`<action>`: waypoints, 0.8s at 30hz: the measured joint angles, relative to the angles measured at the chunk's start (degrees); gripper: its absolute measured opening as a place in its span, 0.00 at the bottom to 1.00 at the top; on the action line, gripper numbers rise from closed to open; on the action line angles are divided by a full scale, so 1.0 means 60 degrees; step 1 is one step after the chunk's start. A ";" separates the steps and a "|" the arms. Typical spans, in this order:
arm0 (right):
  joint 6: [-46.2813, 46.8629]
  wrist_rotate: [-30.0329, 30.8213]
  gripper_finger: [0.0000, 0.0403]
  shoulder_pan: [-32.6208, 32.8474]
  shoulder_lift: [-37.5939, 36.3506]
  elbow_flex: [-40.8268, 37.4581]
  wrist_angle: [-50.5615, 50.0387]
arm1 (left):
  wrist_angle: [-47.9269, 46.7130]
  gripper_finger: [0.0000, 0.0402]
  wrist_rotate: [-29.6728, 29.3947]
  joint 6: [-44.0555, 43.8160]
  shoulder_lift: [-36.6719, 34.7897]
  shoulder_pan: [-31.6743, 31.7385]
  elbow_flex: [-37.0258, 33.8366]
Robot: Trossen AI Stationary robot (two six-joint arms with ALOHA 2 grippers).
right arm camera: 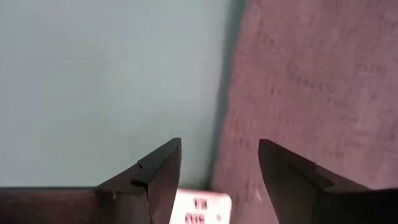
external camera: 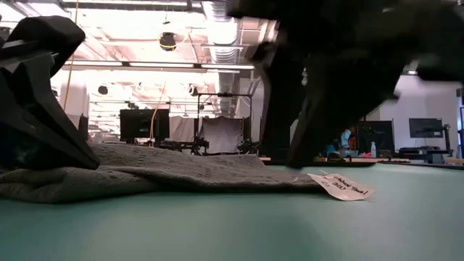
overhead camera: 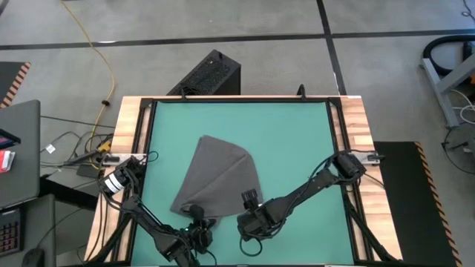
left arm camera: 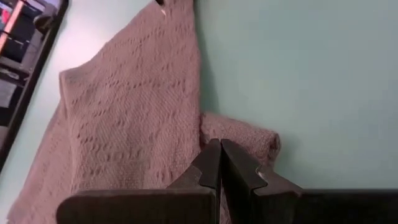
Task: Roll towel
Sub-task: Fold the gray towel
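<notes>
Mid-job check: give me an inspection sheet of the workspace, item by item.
Surface: green tabletop in a wooden frame, flat.
Job's things: grey towel lying folded toward the near edge, one near corner turned up; white label flat on the table.
Clutter: nothing seen on the table.
Grippers: left pincer shut at the towel's near corner; whether it pinches cloth, cannot tell. Right pincer open over the towel's edge, by the label.
Cables: yellow cable on the floor.
Surroundings: black box behind the table.
</notes>
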 joint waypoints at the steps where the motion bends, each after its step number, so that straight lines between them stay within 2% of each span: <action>1: -0.0051 0.0017 0.60 -0.0014 0.0069 -0.0006 0.0023 | 0.0009 0.00 0.0048 -0.0017 0.0001 0.0000 -0.0006; 14: -0.0389 0.0254 0.59 -0.0562 0.0604 0.0018 0.0698 | -0.0071 0.00 0.0879 -0.0049 0.0019 -0.0011 -0.0018; 17: -0.0423 0.0711 0.53 -0.0573 0.0626 -0.0064 0.0858 | -0.0120 0.00 0.0991 -0.0002 0.0019 -0.0018 -0.0029; 21: -0.0542 0.0721 0.40 -0.0776 0.0573 -0.0703 0.1724 | -0.0247 0.00 0.1113 0.0024 0.0015 -0.0060 -0.0029; 24: -0.0483 0.0715 0.34 -0.0874 0.0577 -0.1041 0.2133 | -0.0261 0.00 0.1146 0.0121 0.0012 -0.0091 -0.0029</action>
